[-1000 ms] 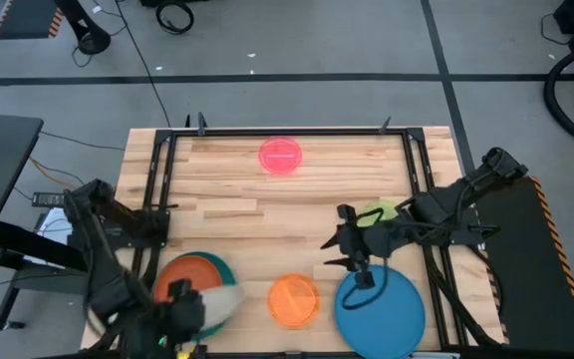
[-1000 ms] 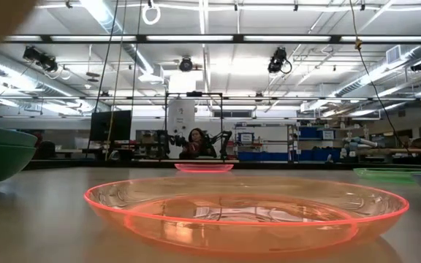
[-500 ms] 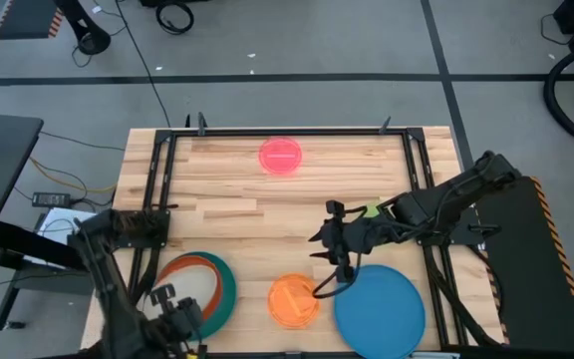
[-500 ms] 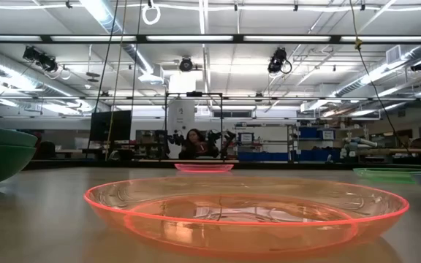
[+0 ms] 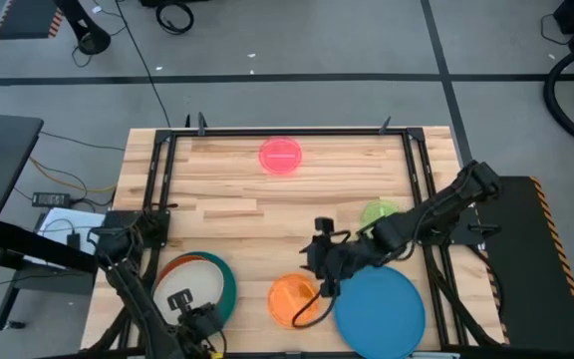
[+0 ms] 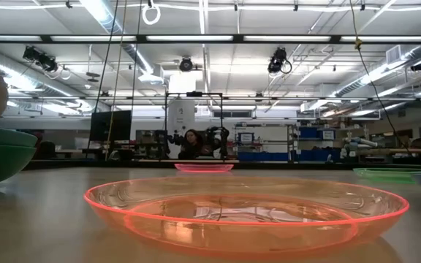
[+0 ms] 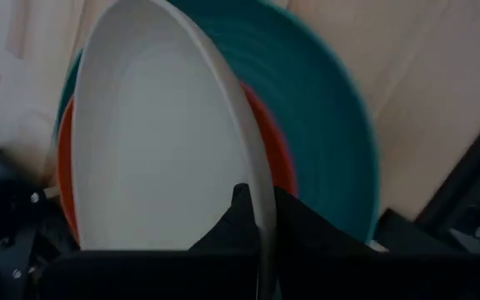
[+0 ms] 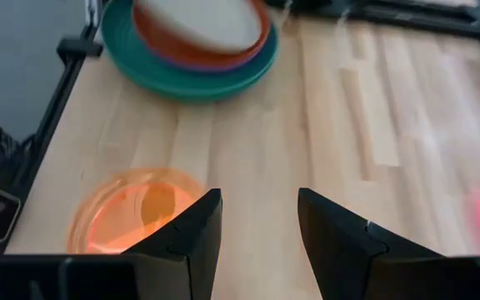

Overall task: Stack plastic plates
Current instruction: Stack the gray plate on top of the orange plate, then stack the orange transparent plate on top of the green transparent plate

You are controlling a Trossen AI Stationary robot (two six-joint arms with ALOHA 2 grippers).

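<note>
My left gripper (image 5: 195, 321) is at the table's near left corner, shut on the beige plate (image 5: 178, 299), which sits tilted over the stack: an orange-red plate (image 7: 282, 158) in the teal plate (image 5: 222, 284), with a purple edge (image 8: 227, 60) between them. My right gripper (image 5: 317, 267) hangs open just beyond the small orange plate (image 5: 292, 300), which lies flat on the table, as do the blue plate (image 5: 382, 307), small green plate (image 5: 379, 212) and pink plate (image 5: 281, 156). The large green plate is the teal one. My left gripper pinches the beige plate's rim (image 7: 252, 167) between its two fingers (image 7: 240, 218), coming from the table's near side. The plate is tilted over the orange-red plate. Whether its lower edge rests on the stack, I cannot tell.
A black frame (image 5: 157, 189) runs along the table's left, far and right sides. Bare wood lies in the table's middle (image 5: 267, 214). A person (image 6: 191, 142) sits far behind the table in the low view.
My left gripper has brought the beige plate down over the stack; in the low view the plate sinks at the left. My right gripper has moved toward the table's left, from above the blue plate's rim to beside the small orange plate.
</note>
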